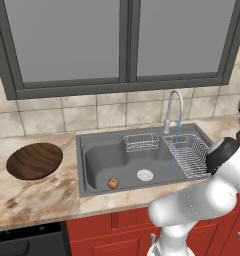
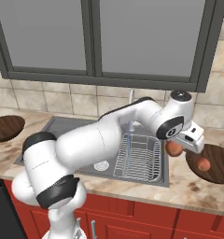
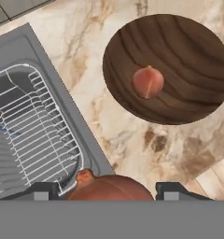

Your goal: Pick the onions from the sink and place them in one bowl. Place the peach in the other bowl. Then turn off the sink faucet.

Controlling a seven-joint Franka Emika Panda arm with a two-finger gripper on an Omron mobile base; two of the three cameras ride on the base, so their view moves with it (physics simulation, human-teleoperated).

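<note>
**Second Onion in Transit to the Right-Hand Bowl**

Above the marble counter to the right of the wide grey steel sink, we carry a round reddish-orange onion in the two-finger gripper. Its jaws are closed around the bulb. In the hand view the carried onion sits between the two dark fingertips, with a small stub at its upper left.

The target is the round dark reddish-brown wooden bowl on the counter to the right of the basin. A smaller reddish-orange onion already lies near its middle.

To do this step well, we judge that the following applies:

- Carry the onion farther right until it sits over the bowl; at present it hangs over counter just beside the rim.
- Aim for bare wood beside the resting bulb, not on top of it.
- Lower before opening the jaws, since a round bulb is likely to roll.

The small orange-red peach lies on the sink floor at the front, left of the round white drain. The second dark brown wooden bowl stands on the counter left of the sink, holding nothing. The slim chrome gooseneck faucet is running; a thin blue stream falls to the basin floor by the wire rack's left edge.
</note>
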